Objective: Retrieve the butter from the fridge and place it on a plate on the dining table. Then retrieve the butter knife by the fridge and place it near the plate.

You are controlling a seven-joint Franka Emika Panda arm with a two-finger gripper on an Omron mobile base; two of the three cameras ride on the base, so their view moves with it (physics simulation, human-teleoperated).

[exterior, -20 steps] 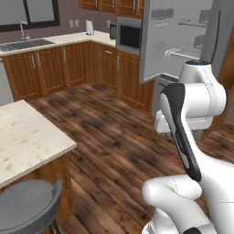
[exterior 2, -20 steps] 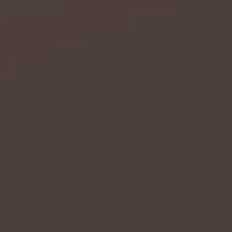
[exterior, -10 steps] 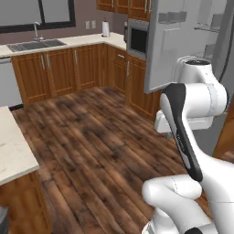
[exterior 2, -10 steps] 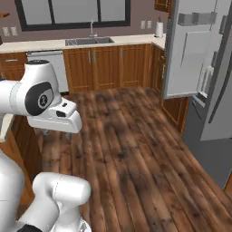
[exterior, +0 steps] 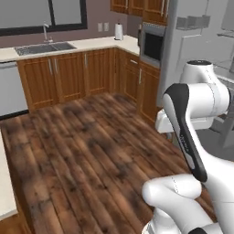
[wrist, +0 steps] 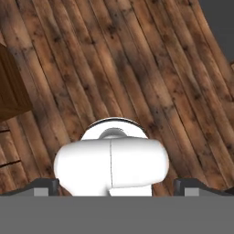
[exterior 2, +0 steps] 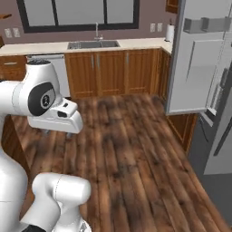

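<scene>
The fridge rises at the upper right of the left base view, one door swung open with bins on its inner face. In the right base view the fridge stands at the right, its open door turned toward the room. Just a pale corner of the dining table shows at the left edge. My gripper hangs folded over the wooden floor, pointing down. It is open, its fingertips far apart with nothing between them. The butter, the plate and the butter knife are out of view.
Brown cabinets under a pale counter with a sink line the back wall. A built-in microwave sits left of the fridge, with a white roll on the counter beside it. Open plank floor lies between me and the fridge.
The whole picture has shifted, so the base has moved: the fridge is larger and nearer, and the table has slid off to the left. The gripper stays open.
</scene>
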